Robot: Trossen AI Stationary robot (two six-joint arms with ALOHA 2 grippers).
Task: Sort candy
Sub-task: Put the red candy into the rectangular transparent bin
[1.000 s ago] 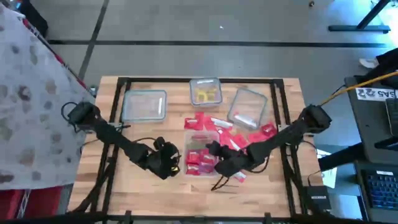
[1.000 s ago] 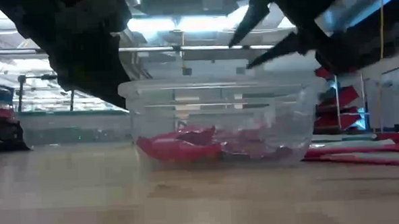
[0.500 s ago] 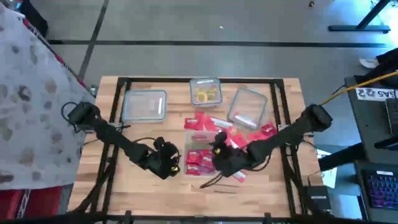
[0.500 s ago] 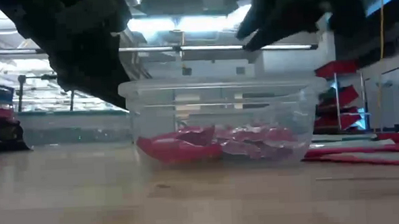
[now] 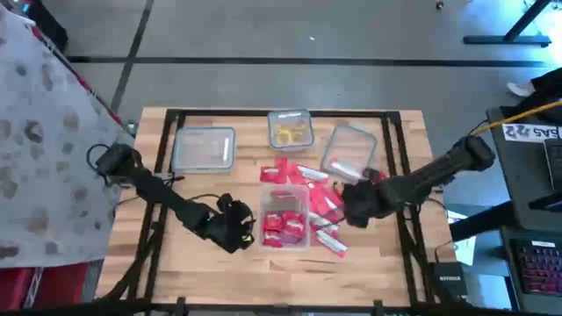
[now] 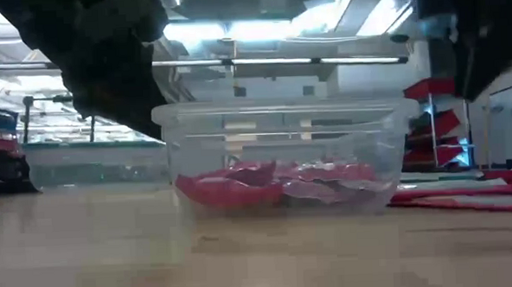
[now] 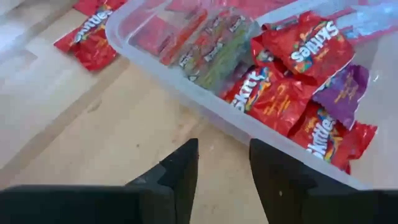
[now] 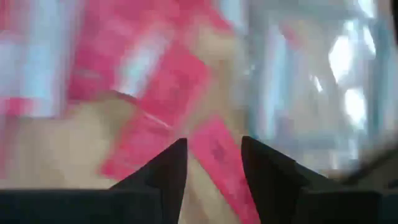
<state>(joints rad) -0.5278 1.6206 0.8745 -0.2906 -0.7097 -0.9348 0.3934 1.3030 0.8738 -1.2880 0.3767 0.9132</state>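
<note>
**Candy spread between the tubs and the table centre**

Candy (image 5: 283, 228) in red packets fills the clear tub (image 5: 286, 190) at the centre of the high frame, with more red and pink packets (image 5: 283, 170) lying loose on the wooden table (image 5: 369, 268) just above and to the right of it. In the left wrist frame the packets (image 7: 310, 48) read as Skittles, one purple packet (image 7: 344, 92) among the red ones in the tub (image 7: 186, 81), and another red packet (image 7: 92, 43) lies on the bare wood at upper left. Yellow pieces (image 5: 291, 133) sit in a small tub (image 5: 290, 117) at top centre; a rectangular tub (image 5: 204, 147) stands to its left and a tilted one (image 5: 349, 151) to its right.

The left gripper (image 5: 243, 230) hovers just left of the central tub, its fingers (image 7: 180, 174) parted with nothing between them. The right gripper (image 5: 349, 204) sits right of centre above the loose packets; its fingers (image 8: 163, 171) stand apart over pink packets (image 8: 174, 81), holding nothing that shows.

In the low frame the tub (image 6: 285, 116) shows red packets (image 6: 240, 186) across its bottom.
</note>
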